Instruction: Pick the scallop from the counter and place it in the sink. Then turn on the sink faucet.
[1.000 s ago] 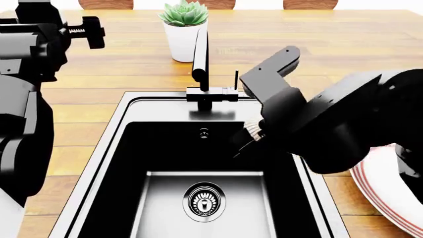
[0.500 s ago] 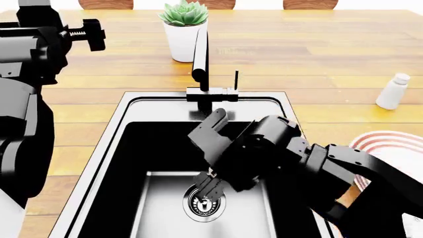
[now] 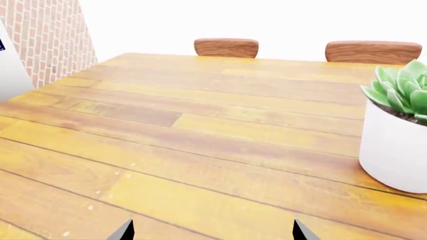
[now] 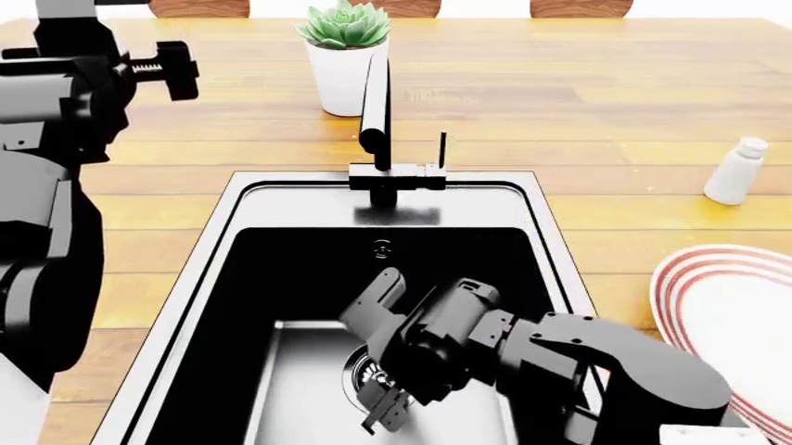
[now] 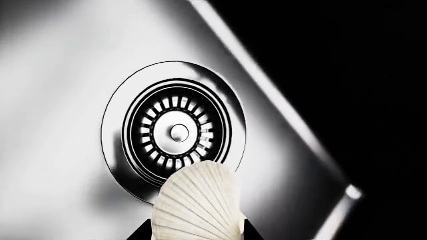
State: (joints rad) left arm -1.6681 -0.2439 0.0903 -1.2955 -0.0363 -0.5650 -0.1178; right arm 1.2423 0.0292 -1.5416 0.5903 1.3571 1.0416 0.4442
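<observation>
1. Scallop (image 5: 197,204): the cream-white ribbed shell sits pinched between the two dark fingertips of the right gripper (image 4: 386,410), its fanned edge overlapping the rim of the drain (image 5: 175,132) in the right wrist view.
2. From the head view the shell itself is hidden behind the gripper; only the right wrist view shows it.
3. The right gripper reaches down inside the sink (image 4: 236,278), low over the grey steel floor and partly covering the round drain; whether the shell touches the floor cannot be told.
4. The sink's black walls and brushed steel rim are set into the honey-brown wooden counter (image 4: 594,102).
5. The sink faucet (image 4: 376,111), a slim black spout on a square base, stands at the far rim of the basin, with its thin lever (image 4: 442,148) upright just beside it.
6. The left gripper (image 3: 212,231) hangs well above the counter on the left; its two fingertips show spread wide apart with bare wood between them.
7. A potted succulent (image 4: 345,56) in a white pot stands on the counter behind the faucet.
8. A white shaker (image 4: 735,171) stands on the counter well to the right of the sink.
9. A red-rimmed white plate (image 4: 693,306) lies near the sink's right rim, in front of the shaker.
</observation>
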